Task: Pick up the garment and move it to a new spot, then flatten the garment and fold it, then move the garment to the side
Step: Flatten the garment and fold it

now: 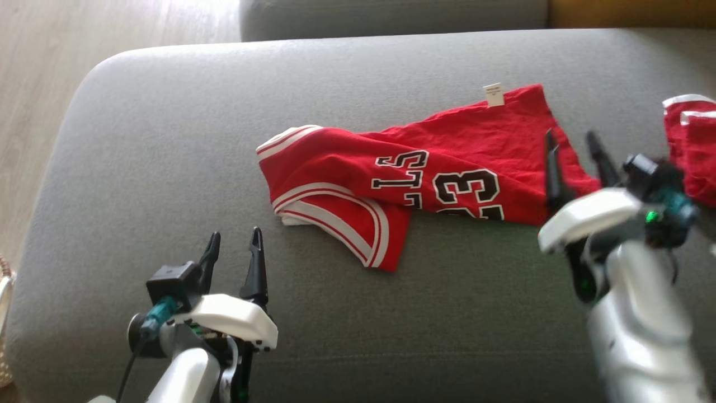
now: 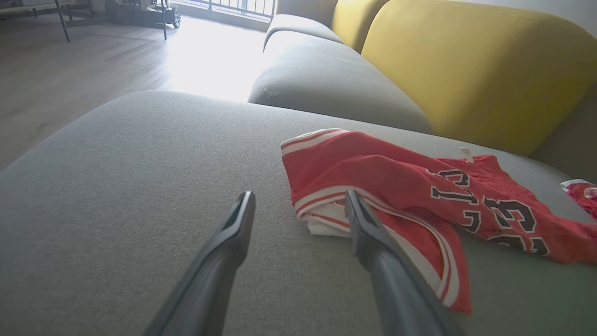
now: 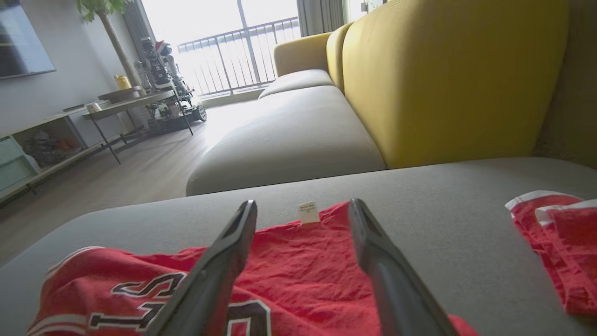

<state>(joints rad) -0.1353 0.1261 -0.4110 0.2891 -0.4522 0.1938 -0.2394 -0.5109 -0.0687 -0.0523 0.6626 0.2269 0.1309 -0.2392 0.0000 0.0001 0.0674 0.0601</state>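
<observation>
Left gripper (image 1: 234,242), right gripper (image 1: 576,144): both apart. Red cloth (image 1: 692,151) right of right gripper. Jersey (image 1: 425,173) long axis crosswise, tag end by it.

Bare grey cushion (image 1: 140,168) lies open left of and in front of the red jersey (image 1: 458,157). A second red garment (image 1: 693,151) occupies the right edge. A yellow backrest (image 2: 466,70) rises beyond the cushion.

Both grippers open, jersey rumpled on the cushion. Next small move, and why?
Probably ease the left gripper forward to the jersey and pinch its striped end: that end lies doubled over, ahead of those open fingers. The right gripper hovers open over the other edge.
</observation>
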